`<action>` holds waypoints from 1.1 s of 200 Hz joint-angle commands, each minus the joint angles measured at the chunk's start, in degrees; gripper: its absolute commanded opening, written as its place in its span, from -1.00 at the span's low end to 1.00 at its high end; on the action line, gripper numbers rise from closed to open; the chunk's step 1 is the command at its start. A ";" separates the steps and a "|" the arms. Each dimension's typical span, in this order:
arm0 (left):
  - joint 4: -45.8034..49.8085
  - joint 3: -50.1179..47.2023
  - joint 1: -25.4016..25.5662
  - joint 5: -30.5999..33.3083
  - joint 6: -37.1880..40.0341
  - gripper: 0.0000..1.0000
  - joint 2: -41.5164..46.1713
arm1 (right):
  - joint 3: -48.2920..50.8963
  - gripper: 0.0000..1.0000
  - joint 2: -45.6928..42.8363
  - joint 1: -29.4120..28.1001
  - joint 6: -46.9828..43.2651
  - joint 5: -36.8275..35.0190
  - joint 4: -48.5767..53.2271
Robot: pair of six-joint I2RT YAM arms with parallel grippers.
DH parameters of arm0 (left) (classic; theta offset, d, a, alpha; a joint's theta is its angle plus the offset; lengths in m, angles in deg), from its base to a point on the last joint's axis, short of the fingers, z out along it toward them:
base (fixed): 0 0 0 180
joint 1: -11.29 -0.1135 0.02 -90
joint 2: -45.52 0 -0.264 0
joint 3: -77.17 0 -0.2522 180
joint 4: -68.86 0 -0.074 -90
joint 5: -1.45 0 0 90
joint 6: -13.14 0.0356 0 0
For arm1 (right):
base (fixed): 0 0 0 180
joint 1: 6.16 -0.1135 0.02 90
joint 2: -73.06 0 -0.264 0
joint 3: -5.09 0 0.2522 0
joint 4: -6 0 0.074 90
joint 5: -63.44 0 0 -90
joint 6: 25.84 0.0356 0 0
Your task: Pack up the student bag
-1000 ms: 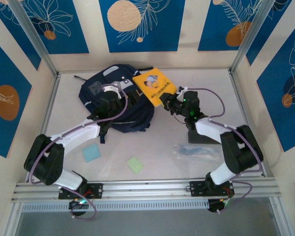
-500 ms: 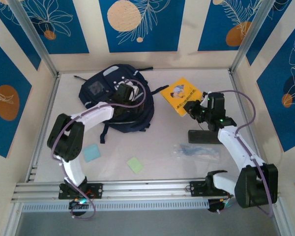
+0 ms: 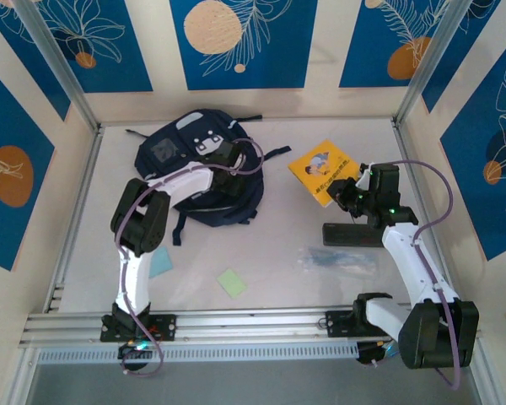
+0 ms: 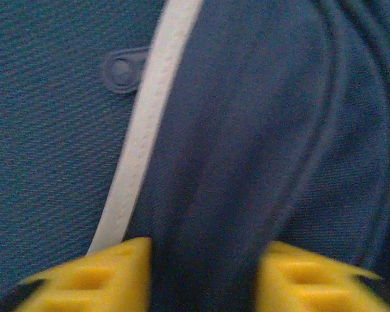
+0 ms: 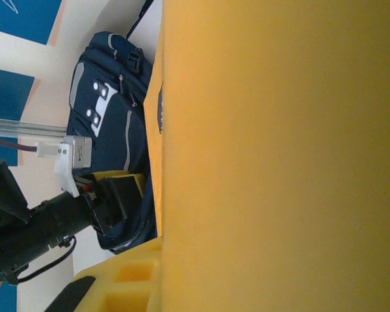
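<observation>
Packing's barely begun: left gripper (image 4: 205,263) is closing on a fold of the navy-blue fabric backpack (image 3: 181,152), right gripper (image 3: 344,193) clamps a thin yellow book (image 3: 320,167), not yet inside.

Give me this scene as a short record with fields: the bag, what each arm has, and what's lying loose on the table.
bag: student bag, lying at the back left of the table
left gripper: fingers either side of a fold of the bag's navy fabric, closing on it
right gripper: shut on the yellow book, held to the right of the bag
loose items: green note, blue pad, clear pouch, dark case
progress: book not yet in the bag
</observation>
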 commanded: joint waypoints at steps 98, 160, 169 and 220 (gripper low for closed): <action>2.08 8.85 -4.74 -26.56 -11.13 -1.00 12.36 | 0.62 -1.00 0.64 -1.14 1.33 7.33 -8.56; -0.77 17.57 -6.02 -35.34 -17.34 -1.00 12.27 | 0.73 -1.00 7.34 -12.48 3.20 9.53 -18.65; -0.78 18.50 -6.02 -36.11 -17.76 -1.00 12.00 | 0.05 -1.00 9.32 -14.20 3.30 10.09 -21.11; -5.54 17.81 -6.02 -39.66 -22.80 -1.00 12.89 | -10.66 -1.00 25.87 -21.23 2.71 10.13 -29.18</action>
